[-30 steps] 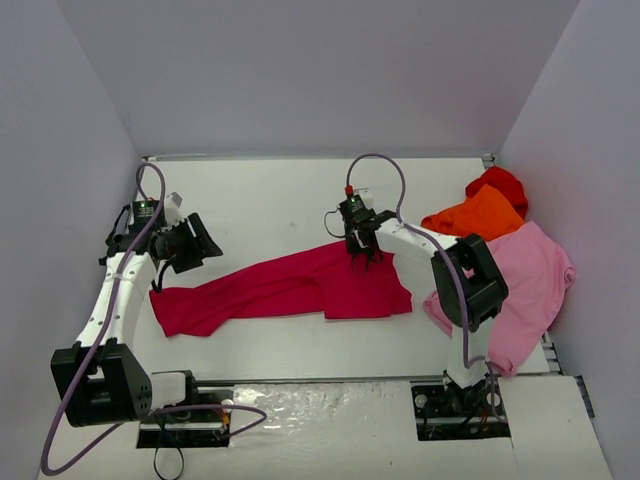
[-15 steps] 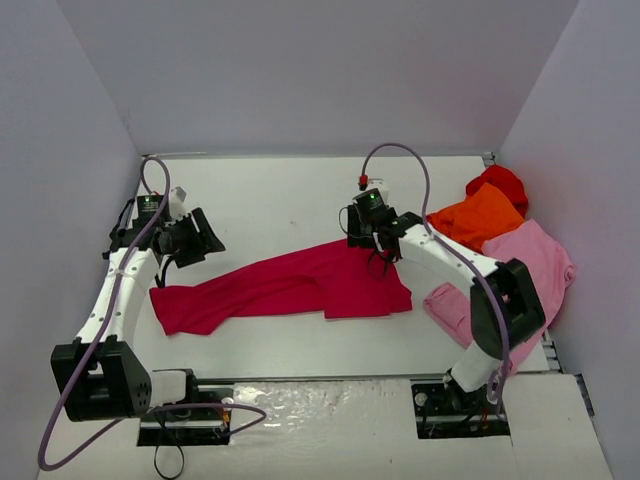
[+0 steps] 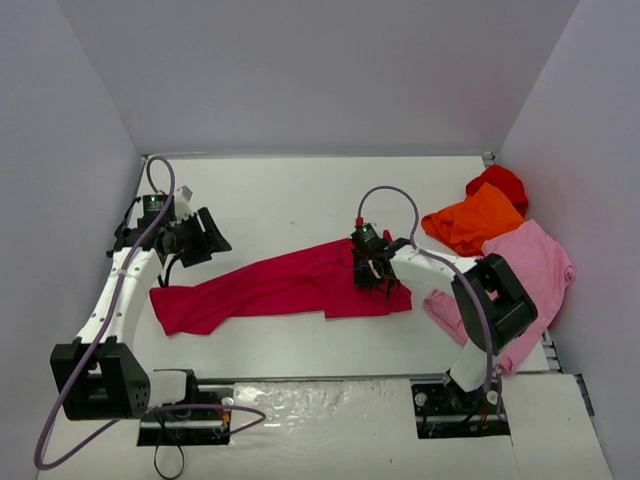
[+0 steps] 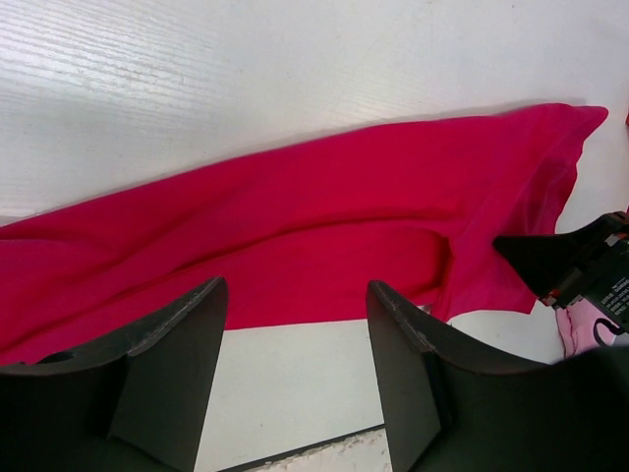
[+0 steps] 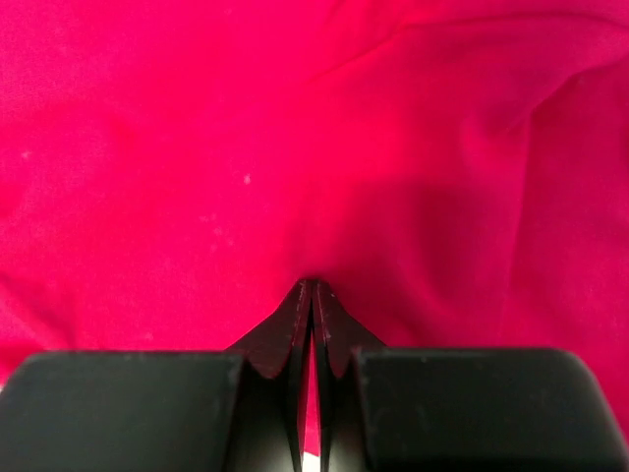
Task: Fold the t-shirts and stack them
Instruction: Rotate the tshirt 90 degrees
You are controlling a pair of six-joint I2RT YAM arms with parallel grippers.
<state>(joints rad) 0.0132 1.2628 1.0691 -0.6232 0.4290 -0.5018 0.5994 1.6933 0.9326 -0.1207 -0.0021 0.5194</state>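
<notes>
At the left, the left end effector (image 3: 208, 240) hovers released, its jaws apart and holding nothing, above the left end of a soft, plain crimson-magenta t-shirt (image 3: 285, 285). The garment lies stretched in a long, loosely rumpled band across the middle of the white table (image 3: 280, 195). It looks light and limp, so it should drape and slide rather than keep any shape, and a lifted point would likely drag the rest behind it. Edges, hems and corners are the sensible places to pinch, taking one layer or a clean fold rather than a bunched middle. At the shirt's right end, the right end effector (image 5: 311, 287) is clenched with its tips pressed into the cloth. Creases converge on the tips, so it appears to have nipped a small fold, though the wrist view is too close to be sure. Further right, near the table's edge, lie a crumpled orange t-shirt (image 3: 478, 218), a bunched red t-shirt (image 3: 500, 183) behind it, and a spread light pink t-shirt (image 3: 535, 270).
</notes>
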